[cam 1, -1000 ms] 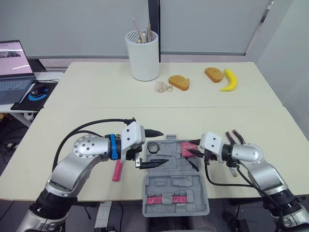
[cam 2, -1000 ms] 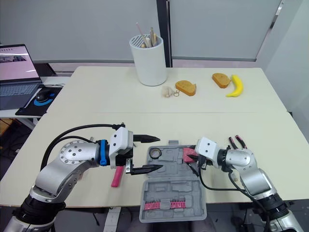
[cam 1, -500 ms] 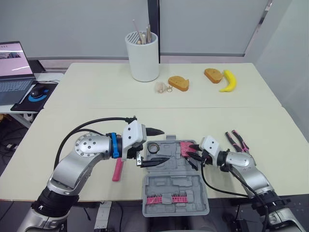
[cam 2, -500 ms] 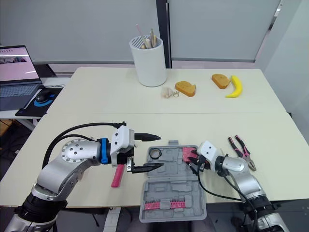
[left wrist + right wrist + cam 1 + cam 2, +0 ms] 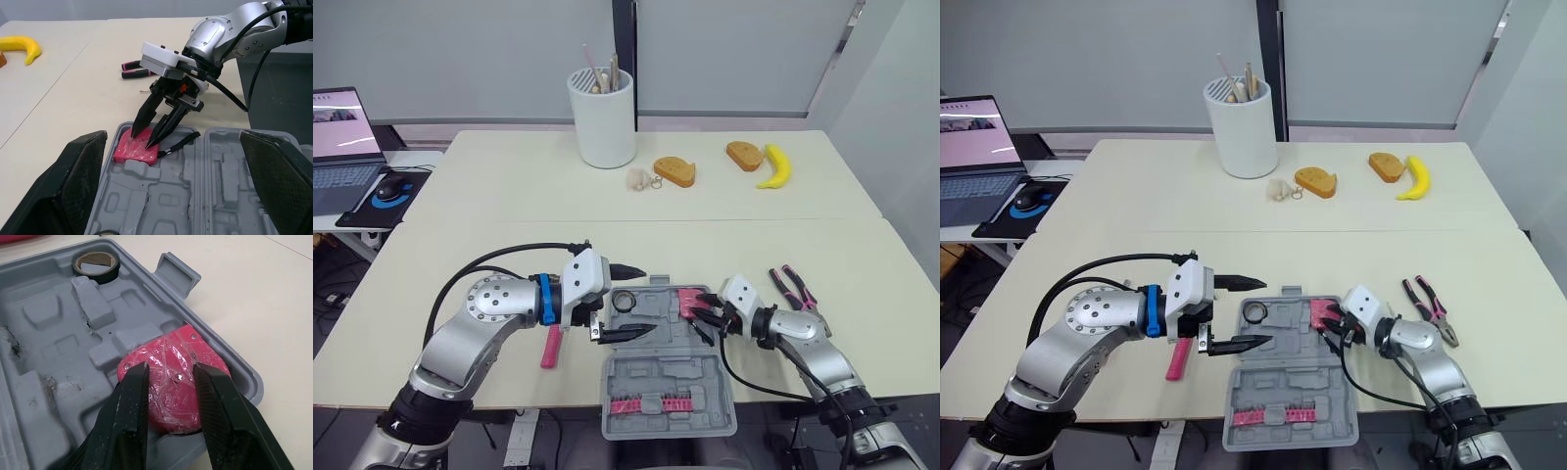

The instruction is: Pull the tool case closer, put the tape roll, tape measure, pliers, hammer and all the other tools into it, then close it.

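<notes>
Right gripper (image 5: 1334, 329), fingers parted and gripping nothing, tips over the tape measure (image 5: 168, 377) directly below; best lifted straight off, leaving it seated in the tool case (image 5: 1283, 377).

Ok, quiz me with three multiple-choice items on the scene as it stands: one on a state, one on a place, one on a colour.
1. The grey plastic tool case is:
A) shut and latched
B) standing on its edge
C) open, lying flat

2. Where do the pink-and-black-handled pliers lie?
A) inside the case
B) on the cream table, to the right of the case
C) in a cup

3. What colour is the ring-shaped tape roll in the case?
A) black
B) yellow
C) blue

Answers:
1 C: both moulded halves face up.
2 B: they rest on bare tabletop, apart from the case's right edge.
3 A: its outer band is black.
</notes>
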